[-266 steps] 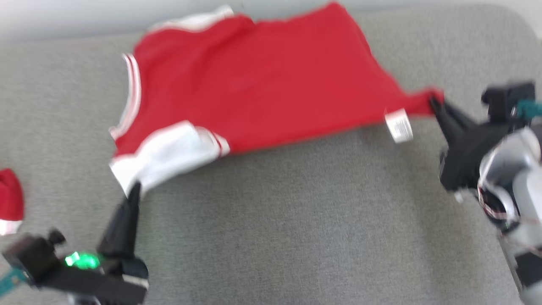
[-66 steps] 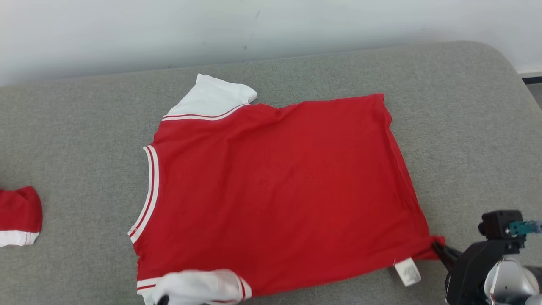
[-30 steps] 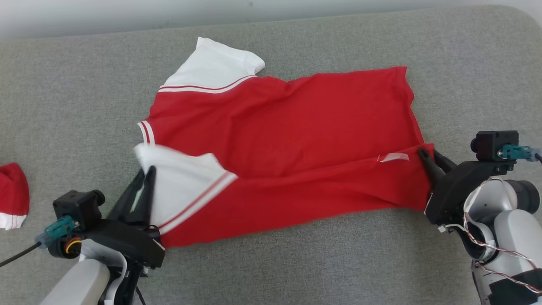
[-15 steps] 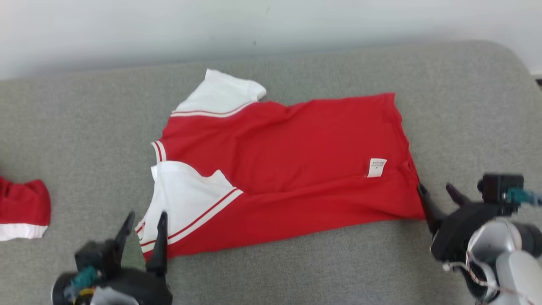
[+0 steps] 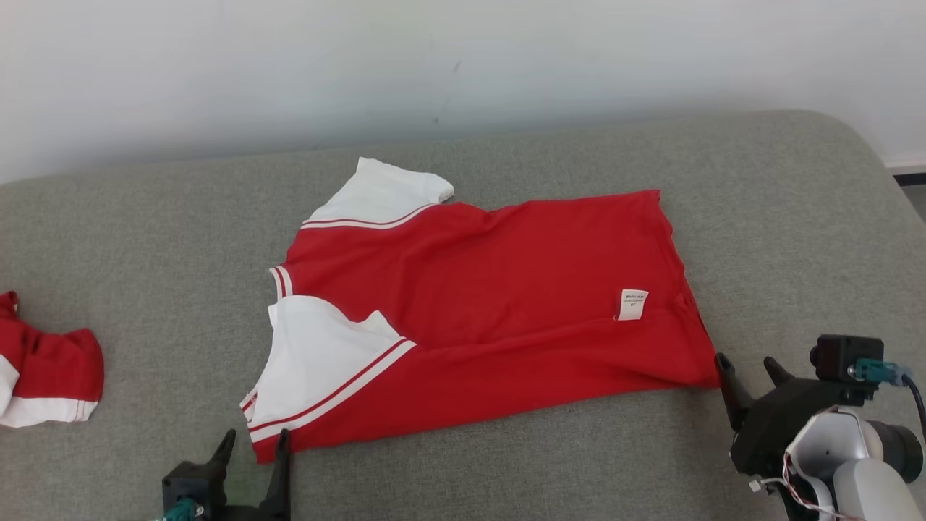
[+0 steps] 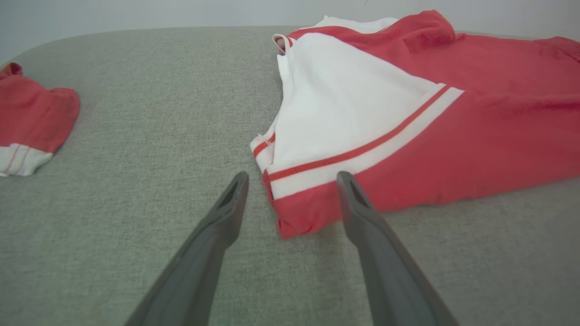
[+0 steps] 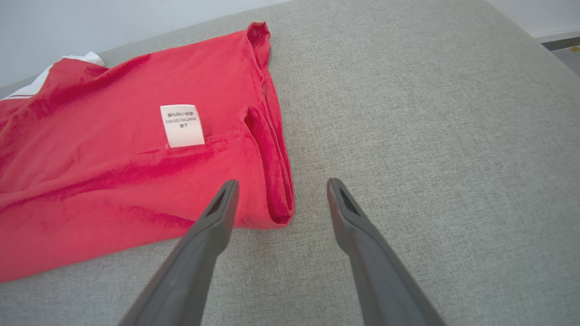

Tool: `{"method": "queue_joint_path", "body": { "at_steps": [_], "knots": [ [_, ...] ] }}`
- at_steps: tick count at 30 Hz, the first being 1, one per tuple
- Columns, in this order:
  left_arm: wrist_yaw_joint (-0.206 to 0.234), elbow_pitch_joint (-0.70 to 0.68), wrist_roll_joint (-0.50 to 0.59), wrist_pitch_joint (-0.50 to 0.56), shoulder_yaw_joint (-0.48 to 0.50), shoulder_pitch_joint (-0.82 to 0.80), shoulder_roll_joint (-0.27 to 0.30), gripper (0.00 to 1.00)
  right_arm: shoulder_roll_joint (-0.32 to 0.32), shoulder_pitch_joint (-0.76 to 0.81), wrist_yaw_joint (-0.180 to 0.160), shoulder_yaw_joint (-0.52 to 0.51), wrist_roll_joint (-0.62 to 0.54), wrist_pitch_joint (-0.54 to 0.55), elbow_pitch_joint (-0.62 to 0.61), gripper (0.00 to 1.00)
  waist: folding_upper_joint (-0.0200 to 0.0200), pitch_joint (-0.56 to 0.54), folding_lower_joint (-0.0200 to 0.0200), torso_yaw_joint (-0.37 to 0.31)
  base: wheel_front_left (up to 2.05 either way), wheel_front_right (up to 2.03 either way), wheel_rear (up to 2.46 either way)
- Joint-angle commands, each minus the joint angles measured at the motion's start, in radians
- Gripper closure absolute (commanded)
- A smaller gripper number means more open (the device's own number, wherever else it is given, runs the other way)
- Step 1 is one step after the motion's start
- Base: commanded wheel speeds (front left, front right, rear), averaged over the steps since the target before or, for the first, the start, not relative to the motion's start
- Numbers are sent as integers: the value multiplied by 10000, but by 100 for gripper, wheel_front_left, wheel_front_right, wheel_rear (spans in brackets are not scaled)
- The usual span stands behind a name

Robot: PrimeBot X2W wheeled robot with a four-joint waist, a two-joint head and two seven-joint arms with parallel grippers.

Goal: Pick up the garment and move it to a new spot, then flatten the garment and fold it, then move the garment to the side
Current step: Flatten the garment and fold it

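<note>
A red garment (image 5: 492,304) with white sleeves lies in the middle of a grey cushion (image 5: 506,463), its near edge folded up over its body so that a white label (image 5: 633,304) faces up. The left gripper (image 5: 257,435) is at the garment's near left corner and the right gripper (image 5: 744,359) just off its near right corner. Both have fingers spread and hold nothing, where earlier each pinched that edge in mid-fold. A second red cloth (image 5: 51,376) lies well to the garment's left.

Black right hand (image 5: 744,359); pale forearm (image 5: 861,485); teal connector (image 5: 874,371)
</note>
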Motion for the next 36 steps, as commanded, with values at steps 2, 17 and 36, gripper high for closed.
{"method": "queue_joint_path", "body": {
  "at_steps": [2,17,36],
  "knots": [
    [-36,226,74,128,-55,-351,-38,0,122,-368,-23,-140,-159,-96,217,0,0,296,1,99,0,0,0],
    [-342,1143,8,1297,-501,-1437,-243,0,456,-1857,-23,-777,-1003,503,2291,0,0,1118,1,284,0,0,0],
    [-483,1051,-275,1760,-791,-697,114,100,564,-1128,-15,-566,77,730,2015,100,0,591,1,256,0,0,0]
  ]
}}
